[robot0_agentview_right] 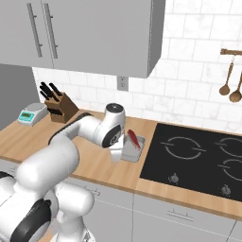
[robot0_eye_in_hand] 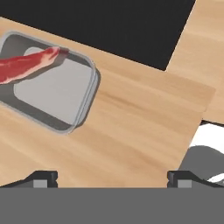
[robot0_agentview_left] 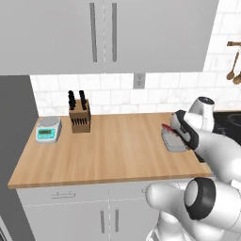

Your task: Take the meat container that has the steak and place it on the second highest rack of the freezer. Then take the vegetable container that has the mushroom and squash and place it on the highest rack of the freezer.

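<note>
Here, grey meat container (robot0_eye_in_hand: 57,94) with steak (robot0_eye_in_hand: 24,65) inside; gripper (robot0_eye_in_hand: 111,179) jaws wide apart, empty.

A grey meat container (robot0_eye_in_hand: 52,98) holding a red steak (robot0_eye_in_hand: 24,65) sits at ten o'clock on the wooden counter (robot0_eye_in_hand: 131,127), with the gripper (robot0_eye_in_hand: 113,178) spread wide at six o'clock above bare wood.

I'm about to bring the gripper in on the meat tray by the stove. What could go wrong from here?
1. In the hand view the tray sits off to one side of the open gripper, so a straight descent would probably meet bare counter.
2. The steak leans up over the tray's rim, so it may slide out if the tray tips.
3. The tray lies close to the stove, so a nudge could push it onto the glass.
</note>
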Motion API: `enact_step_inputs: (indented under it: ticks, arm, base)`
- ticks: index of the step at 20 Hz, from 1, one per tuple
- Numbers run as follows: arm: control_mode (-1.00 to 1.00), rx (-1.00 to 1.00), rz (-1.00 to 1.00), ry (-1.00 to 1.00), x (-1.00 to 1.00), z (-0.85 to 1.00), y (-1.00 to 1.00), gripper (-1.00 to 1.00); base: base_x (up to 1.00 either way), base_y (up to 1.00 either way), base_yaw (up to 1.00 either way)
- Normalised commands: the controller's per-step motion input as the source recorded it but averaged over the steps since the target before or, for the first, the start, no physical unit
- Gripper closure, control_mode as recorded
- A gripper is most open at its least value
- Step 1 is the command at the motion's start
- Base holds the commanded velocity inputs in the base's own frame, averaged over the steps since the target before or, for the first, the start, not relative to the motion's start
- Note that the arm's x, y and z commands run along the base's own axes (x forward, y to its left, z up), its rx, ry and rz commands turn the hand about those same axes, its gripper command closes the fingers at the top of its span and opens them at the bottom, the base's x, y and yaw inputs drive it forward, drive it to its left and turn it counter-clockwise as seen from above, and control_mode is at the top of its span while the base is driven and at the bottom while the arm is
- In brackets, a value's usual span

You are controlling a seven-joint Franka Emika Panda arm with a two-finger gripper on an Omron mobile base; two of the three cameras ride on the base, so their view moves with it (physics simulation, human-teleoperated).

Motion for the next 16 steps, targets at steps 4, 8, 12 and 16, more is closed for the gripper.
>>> enact_step_inputs:
  ticks: [4, 8, 12, 16]
  arm:
    - [-1.0, -0.03, 0.01, 0.05, 0.1, -0.32, -0.24, -1.0]
    - [-1.0, 0.04, 0.0, 0.0, -0.37, -0.26, -0.28, -1.0]
    - [-1.0, 0.0, 0.0, 0.0, 0.04, -0.19, 0.0, -1.0]
    - [-1.0, 0.0, 0.0, 0.0, 0.3, -0.21, 0.0, -1.0]
  base:
    - [0.0, 0.0, 0.0]
    - [0.0, 0.0, 0.0]
    - [0.0, 0.0, 0.0]
    - [0.0, 0.0, 0.0]
